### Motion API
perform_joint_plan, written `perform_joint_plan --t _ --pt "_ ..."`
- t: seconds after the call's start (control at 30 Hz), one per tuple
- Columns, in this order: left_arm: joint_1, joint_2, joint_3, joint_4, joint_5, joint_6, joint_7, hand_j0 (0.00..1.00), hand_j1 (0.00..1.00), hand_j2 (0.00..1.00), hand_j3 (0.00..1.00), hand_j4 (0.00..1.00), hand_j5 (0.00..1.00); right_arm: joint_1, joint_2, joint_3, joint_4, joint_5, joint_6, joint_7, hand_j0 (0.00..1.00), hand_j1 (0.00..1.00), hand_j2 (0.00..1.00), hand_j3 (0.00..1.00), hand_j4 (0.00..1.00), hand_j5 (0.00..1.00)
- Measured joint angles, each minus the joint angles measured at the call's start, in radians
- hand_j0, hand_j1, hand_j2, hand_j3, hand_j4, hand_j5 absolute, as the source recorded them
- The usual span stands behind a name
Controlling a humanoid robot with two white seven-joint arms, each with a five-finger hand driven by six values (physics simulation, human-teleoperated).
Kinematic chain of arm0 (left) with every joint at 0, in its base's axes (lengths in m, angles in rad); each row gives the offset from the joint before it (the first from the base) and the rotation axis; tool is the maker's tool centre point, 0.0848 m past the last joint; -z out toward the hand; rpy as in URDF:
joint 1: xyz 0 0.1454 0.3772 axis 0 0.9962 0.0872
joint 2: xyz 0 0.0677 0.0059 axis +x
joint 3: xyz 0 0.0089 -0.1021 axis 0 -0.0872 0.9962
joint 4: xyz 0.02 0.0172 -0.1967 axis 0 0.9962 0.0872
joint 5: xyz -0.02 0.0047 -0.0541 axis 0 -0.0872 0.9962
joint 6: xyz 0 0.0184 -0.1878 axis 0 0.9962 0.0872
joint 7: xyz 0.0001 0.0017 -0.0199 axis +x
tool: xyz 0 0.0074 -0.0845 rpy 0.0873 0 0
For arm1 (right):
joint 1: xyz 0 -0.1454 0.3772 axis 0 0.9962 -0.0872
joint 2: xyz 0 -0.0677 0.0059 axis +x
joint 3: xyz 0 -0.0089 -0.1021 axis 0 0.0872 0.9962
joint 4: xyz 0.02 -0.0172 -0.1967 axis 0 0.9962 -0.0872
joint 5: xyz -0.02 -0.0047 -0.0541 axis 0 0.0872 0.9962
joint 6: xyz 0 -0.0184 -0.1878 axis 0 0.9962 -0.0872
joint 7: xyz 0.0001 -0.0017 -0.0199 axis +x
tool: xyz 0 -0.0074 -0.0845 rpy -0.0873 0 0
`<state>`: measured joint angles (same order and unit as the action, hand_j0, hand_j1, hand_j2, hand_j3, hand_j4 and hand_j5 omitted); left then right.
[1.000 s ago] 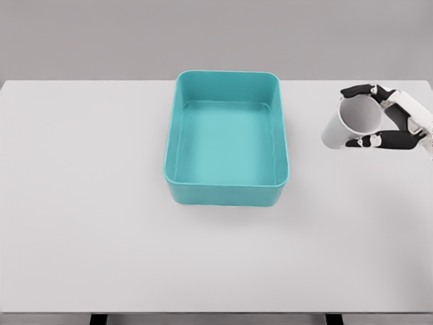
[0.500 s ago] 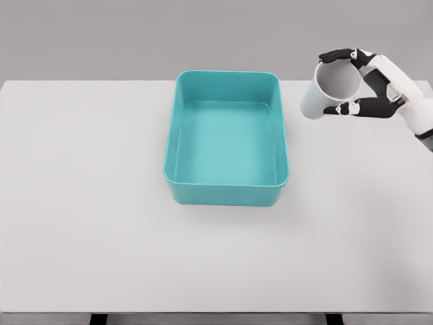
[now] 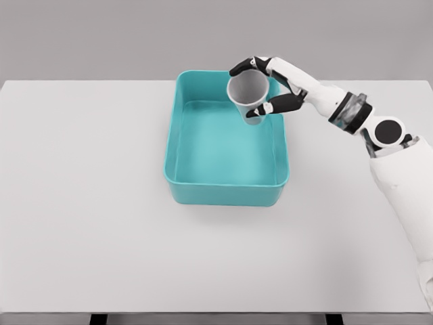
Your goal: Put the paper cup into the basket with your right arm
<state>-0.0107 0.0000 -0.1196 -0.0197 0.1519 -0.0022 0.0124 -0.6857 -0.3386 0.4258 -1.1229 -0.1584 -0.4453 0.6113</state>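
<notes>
Head view: right hand grasping paper cup, held tilted above basket far right corner, mid tabletop. Left: lower, release.

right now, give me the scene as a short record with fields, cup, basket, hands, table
cup: paper cup, held in the air over the back right part of the basket, tilted with its open mouth toward the camera
basket: teal basket, rectangular, nothing inside it, standing on the table
right hand: right hand, fingers closed around the cup, arm reaching in from the right
left hand: not in view
table: white table, carrying only the basket
task state: cup not yet released into the basket
</notes>
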Motion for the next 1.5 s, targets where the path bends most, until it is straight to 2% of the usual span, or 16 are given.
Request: perform_joint_plan --t 0.23,0.4,0.5,0.63,0.9,0.97,1.0,1.07,1.37,1.43,1.5 --pt "0.0 0.0 0.0 0.0 0.0 0.0 0.0 1.0 1.0 1.0 1.0 1.0 1.0 -0.008 0.051 0.013 0.003 0.23 0.042 0.0 0.68 0.68 0.68 0.68 0.68 0.68" --pt "0.0 0.0 0.0 0.0 0.0 0.0 0.0 1.0 1.0 1.0 1.0 1.0 1.0 -0.008 0.061 0.013 -0.112 0.409 0.134 0.0 0.68 0.68 0.68 0.68 0.68 0.68" --pt "0.0 0.0 0.0 0.0 0.0 0.0 0.0 1.0 1.0 1.0 1.0 1.0 1.0 -0.008 0.065 0.016 -0.175 0.476 0.169 0.0 0.68 0.68 0.68 0.68 0.68 0.68" --pt "0.0 0.0 0.0 0.0 0.0 0.0 0.0 1.0 1.0 1.0 1.0 1.0 1.0 -0.011 0.07 0.064 -0.246 0.619 0.236 0.0 0.73 0.73 0.73 0.73 0.73 0.73" --pt "0.0 0.0 0.0 0.0 0.0 0.0 0.0 1.0 1.0 1.0 1.0 1.0 1.0 -0.029 0.078 0.171 -0.294 0.819 0.353 0.0 0.72 0.72 0.72 0.72 0.72 0.72" --pt "0.0 0.0 0.0 0.0 0.0 0.0 0.0 1.0 1.0 1.0 1.0 1.0 1.0 -0.035 0.079 0.199 -0.296 0.849 0.377 0.0 0.72 0.72 0.72 0.72 0.72 0.72" --pt "0.0 0.0 0.0 0.0 0.0 0.0 0.0 1.0 1.0 1.0 1.0 1.0 1.0 -0.035 0.079 0.208 -0.297 0.862 0.384 0.0 0.77 0.77 0.77 0.77 0.77 0.77" --pt "0.0 0.0 0.0 0.0 0.0 0.0 0.0 1.0 1.0 1.0 1.0 1.0 1.0 -0.037 0.079 0.22 -0.3 0.879 0.394 0.0 1.0 1.0 1.0 1.0 1.0 1.0" --pt "0.0 0.0 0.0 0.0 0.0 0.0 0.0 1.0 1.0 1.0 1.0 1.0 1.0 -0.035 0.078 0.225 -0.377 0.878 0.466 0.0 1.0 1.0 1.0 1.0 1.0 1.0" --pt "0.0 0.0 0.0 0.0 0.0 0.0 0.0 1.0 1.0 1.0 1.0 1.0 1.0 -0.035 0.077 0.221 -0.387 0.857 0.468 0.0 1.0 1.0 1.0 1.0 1.0 1.0" --pt "0.0 0.0 0.0 0.0 0.0 0.001 0.0 1.0 1.0 1.0 1.0 1.0 1.0 -0.02 0.07 0.18 -0.419 0.794 0.464 0.0 1.0 1.0 1.0 1.0 1.0 1.0"
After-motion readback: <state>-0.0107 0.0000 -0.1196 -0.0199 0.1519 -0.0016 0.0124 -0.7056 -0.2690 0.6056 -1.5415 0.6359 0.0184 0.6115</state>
